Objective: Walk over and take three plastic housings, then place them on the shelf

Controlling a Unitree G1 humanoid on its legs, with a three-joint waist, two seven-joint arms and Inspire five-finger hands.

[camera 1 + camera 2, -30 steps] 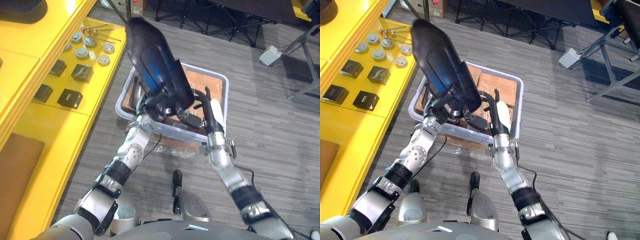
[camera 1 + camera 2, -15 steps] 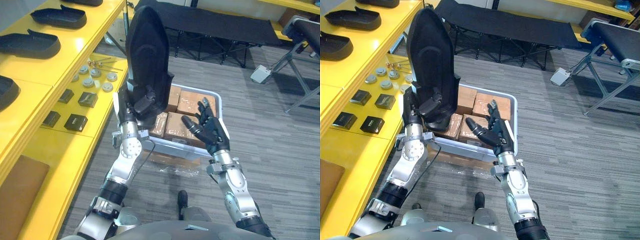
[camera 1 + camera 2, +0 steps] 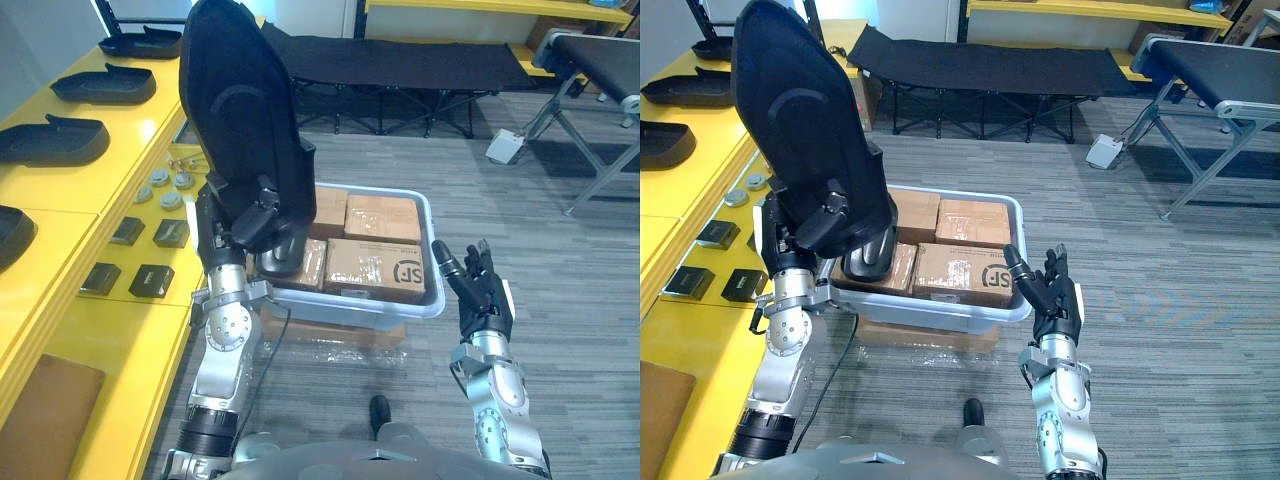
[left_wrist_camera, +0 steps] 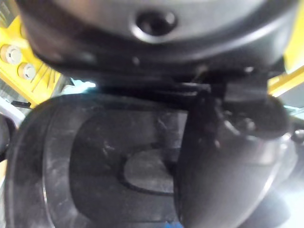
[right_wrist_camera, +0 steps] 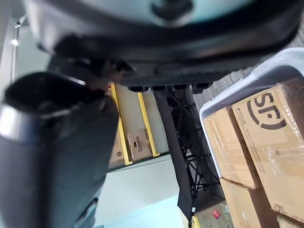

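A large black plastic housing (image 3: 245,130) stands upright in the air above the left end of the bin. My left hand (image 3: 262,215) is shut on its lower edge; in the left wrist view the thumb (image 4: 228,156) lies across the housing's hollow inner face (image 4: 95,161). My right hand (image 3: 1050,295) hangs open to the right of the bin, fingers spread, holding nothing and apart from the housing. Four more black housings (image 3: 55,140) lie in a row on the yellow shelf (image 3: 150,330) at the left.
A grey plastic bin (image 3: 432,295) holding cardboard boxes (image 3: 375,265) sits on the floor straight ahead. Small black blocks (image 3: 150,278) and round metal parts (image 3: 160,180) lie on the lower shelf level. A black cot (image 3: 400,60) and metal frames stand further back.
The camera has tilted up. My left hand has raised the housing higher and more upright. The right hand has come off it, opened and moved away to the right.
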